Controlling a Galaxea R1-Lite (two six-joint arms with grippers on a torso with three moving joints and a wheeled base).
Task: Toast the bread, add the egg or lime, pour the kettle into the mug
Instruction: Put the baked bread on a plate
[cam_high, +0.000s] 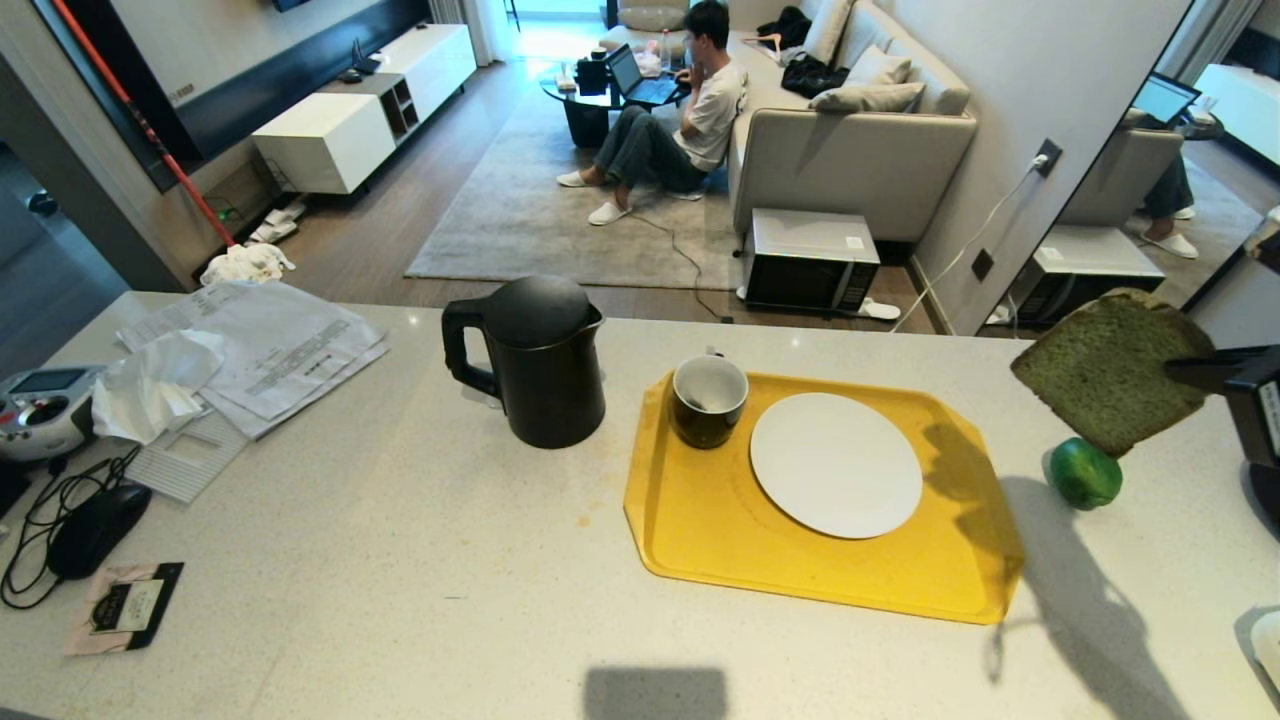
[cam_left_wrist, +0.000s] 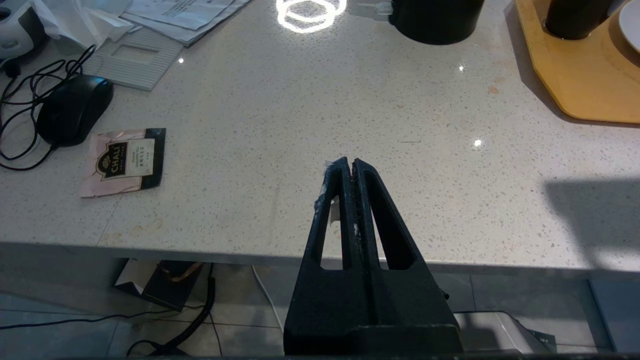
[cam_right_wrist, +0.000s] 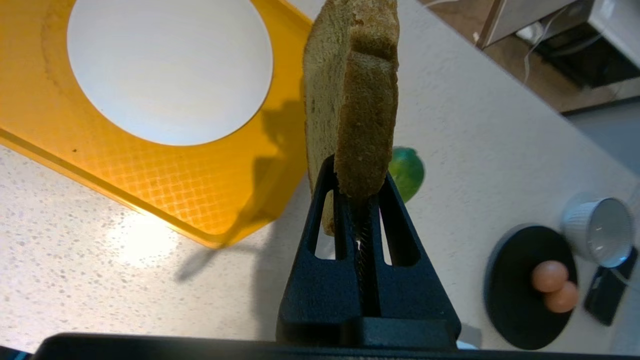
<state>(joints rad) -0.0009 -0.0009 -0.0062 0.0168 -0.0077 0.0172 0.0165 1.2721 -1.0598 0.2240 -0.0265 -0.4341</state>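
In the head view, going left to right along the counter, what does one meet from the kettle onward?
kettle → mug → white plate → lime, with the bread held above it by the right hand.

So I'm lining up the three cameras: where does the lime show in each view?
Head view: the lime lies on the counter at the right, beside the yellow tray, partly behind the held bread.
Left wrist view: not in it; only a corner of the tray shows.
Right wrist view: the lime peeks out behind the bread, near the tray's corner.
Shared landmark: the yellow tray.
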